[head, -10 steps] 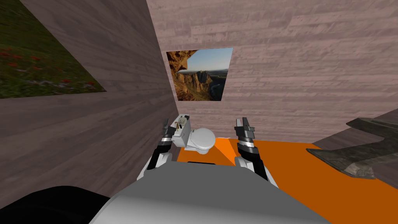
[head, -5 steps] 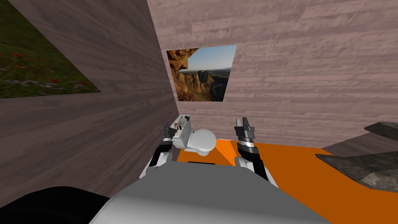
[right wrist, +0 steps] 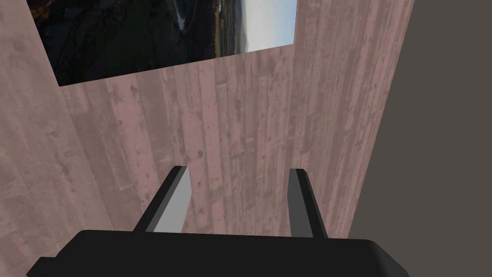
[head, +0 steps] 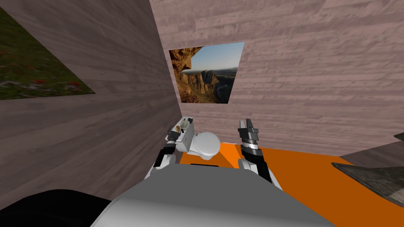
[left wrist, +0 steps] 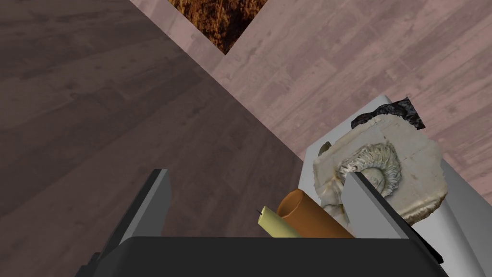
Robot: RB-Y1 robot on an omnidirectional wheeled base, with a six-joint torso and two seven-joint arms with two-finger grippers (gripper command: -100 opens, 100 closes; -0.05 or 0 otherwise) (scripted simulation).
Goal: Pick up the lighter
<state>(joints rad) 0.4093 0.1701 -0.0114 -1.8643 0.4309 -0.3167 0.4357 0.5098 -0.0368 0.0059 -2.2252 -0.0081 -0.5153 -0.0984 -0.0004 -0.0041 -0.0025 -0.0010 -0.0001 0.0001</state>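
Observation:
On the white toilet tank [left wrist: 461, 226] lie an orange tube-shaped lighter [left wrist: 307, 219] and a pale yellow stick with a dark tip [left wrist: 276, 225], side by side. Both sit low between my left gripper's fingers, near its dark body. My left gripper [left wrist: 255, 173] is open, and one finger [left wrist: 367, 207] stands in front of a cream fossil stone [left wrist: 384, 163] on the same tank. In the head view the left gripper [head: 172, 134] hangs at the tank's left end [head: 185, 136]. My right gripper [head: 247, 126] is open [right wrist: 238, 169] and raised beside the toilet.
The toilet bowl [head: 207, 144] stands in a corner of wood-panelled walls on an orange floor [head: 315, 173]. A dark lump [left wrist: 391, 111] lies behind the fossil stone. A dark stone counter [head: 378, 177] juts in at the right. A canyon picture [head: 205, 73] hangs above the toilet.
The whole head view has moved slightly forward, so the counter slid off to the right. My left hand has dropped a little and come closer to the tank top. The right arm kept its place.

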